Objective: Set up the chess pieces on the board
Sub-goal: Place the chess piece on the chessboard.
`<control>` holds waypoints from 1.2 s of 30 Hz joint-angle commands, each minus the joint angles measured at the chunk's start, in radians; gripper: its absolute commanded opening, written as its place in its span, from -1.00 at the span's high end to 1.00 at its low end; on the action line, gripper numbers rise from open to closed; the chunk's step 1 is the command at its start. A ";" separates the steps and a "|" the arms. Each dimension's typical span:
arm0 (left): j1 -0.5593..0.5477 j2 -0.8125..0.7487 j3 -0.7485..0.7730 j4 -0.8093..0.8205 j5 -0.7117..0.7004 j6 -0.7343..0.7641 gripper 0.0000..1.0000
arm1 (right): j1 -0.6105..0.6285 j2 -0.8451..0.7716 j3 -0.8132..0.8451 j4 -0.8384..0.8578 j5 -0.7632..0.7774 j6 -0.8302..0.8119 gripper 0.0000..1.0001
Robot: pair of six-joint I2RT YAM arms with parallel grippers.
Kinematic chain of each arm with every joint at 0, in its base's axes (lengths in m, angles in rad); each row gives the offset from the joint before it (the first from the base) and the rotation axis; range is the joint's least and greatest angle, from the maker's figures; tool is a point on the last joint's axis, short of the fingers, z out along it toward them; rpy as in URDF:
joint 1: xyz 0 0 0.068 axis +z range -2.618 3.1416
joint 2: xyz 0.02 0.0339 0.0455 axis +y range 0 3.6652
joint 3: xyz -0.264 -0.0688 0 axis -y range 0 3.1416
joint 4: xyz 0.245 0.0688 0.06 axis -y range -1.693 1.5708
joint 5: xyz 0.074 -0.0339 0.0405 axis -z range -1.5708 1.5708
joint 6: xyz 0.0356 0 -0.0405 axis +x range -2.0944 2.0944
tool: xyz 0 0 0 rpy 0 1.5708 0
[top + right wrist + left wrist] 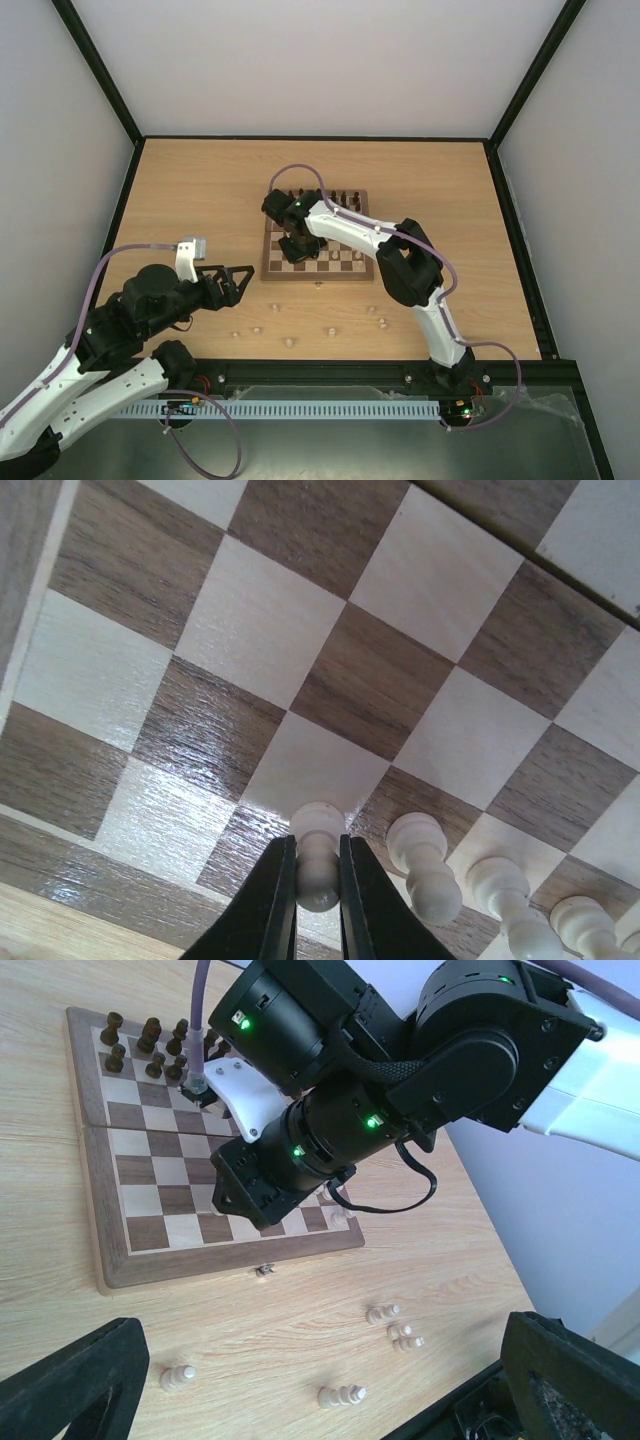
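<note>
**Right gripper clamps a pale pawn at the board's edge, left gripper wide open**

Top view first: the board [350,262] sat mid-frame on the wooden table [180,190]. The right arm [410,265] reached in from the lower right, and the right gripper [297,246] was down over the board's left half. Dark pieces [342,197] lined the board's upper edge. Loose pale pieces [288,342] lay scattered on the table below the board. Over at left centre the left gripper [236,281] hung off the board, jaws spread wide, nothing in them.

On to the left wrist view: the board filled the upper left, with its latch [265,1270] on the lower edge and the right arm looming over it. Pale pieces dotted the bare table in the lower half. The left gripper's black fingers [70,1380] sat far apart in the bottom corners.

And the right wrist view: at bottom centre the fingers were pinched tight on a pale pawn [318,830], gripped just under its head. Its base was hidden, so contact with the board could not be told. A row of pale pawns [425,865] stood just to its right on the squares.
</note>
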 commanded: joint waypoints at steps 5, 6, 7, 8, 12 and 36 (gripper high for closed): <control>-0.004 0.006 0.006 -0.014 0.005 0.005 -0.99 | -0.006 0.024 0.041 -0.037 -0.016 -0.023 0.88; -0.003 0.007 0.007 -0.014 0.004 0.006 -0.99 | -0.005 0.027 0.044 -0.037 -0.015 -0.024 0.88; -0.003 0.007 0.006 -0.014 0.004 0.006 -0.99 | -0.007 0.030 0.046 -0.037 -0.017 -0.025 0.88; -0.003 0.009 0.005 -0.014 0.004 0.006 -0.99 | -0.006 0.032 0.050 -0.037 -0.018 -0.025 0.88; -0.003 0.009 0.007 -0.015 0.003 0.006 -0.99 | -0.007 0.042 0.061 -0.040 -0.019 -0.027 0.88; -0.003 0.014 0.009 -0.015 -0.002 0.009 -0.99 | -0.009 0.012 0.084 -0.038 0.004 -0.024 0.41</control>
